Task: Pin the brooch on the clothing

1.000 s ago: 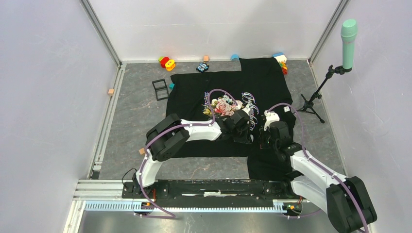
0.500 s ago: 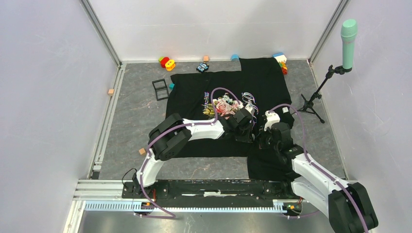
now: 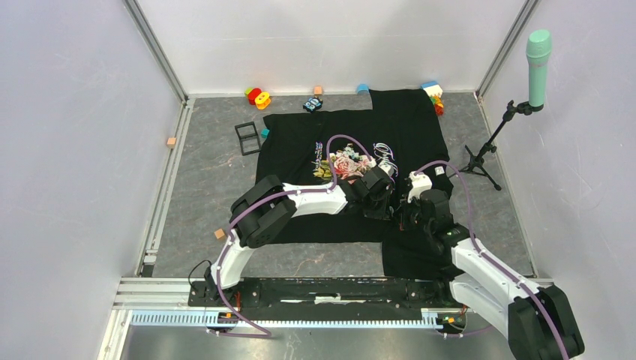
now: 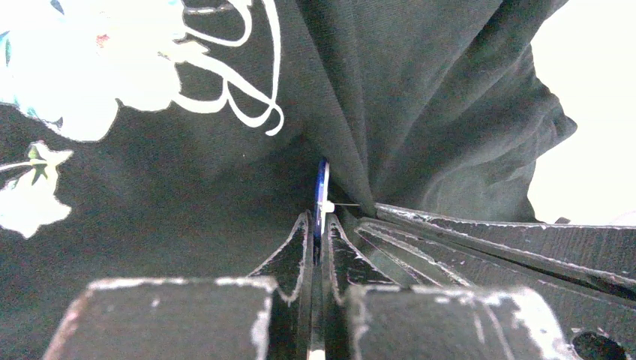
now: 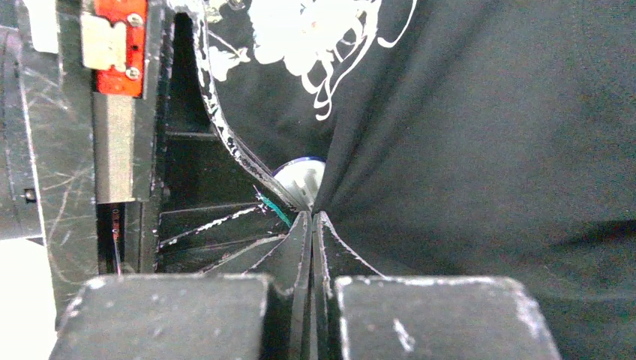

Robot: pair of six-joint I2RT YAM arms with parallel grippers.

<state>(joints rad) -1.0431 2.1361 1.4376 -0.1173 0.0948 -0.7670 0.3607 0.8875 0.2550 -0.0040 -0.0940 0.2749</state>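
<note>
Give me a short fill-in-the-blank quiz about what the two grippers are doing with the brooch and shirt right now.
1. The left gripper holds the small blue ____ edge-on between its fingers.
2. The right gripper pinches a fold of the black ____.
3. Neither gripper is open; both are ____.
Missing words: brooch; shirt; shut.

- you've got a grey marbled tabletop [image 3: 210,165]
- black T-shirt [image 3: 405,120] lies mid-table, bunched near the centre
- black square frame [image 3: 247,137] and teal cube [image 3: 264,133] sit just beside the shirt's left edge
- red-yellow toy [image 3: 257,97] by the far wall, mic tripod [image 3: 480,161] on the right
</note>
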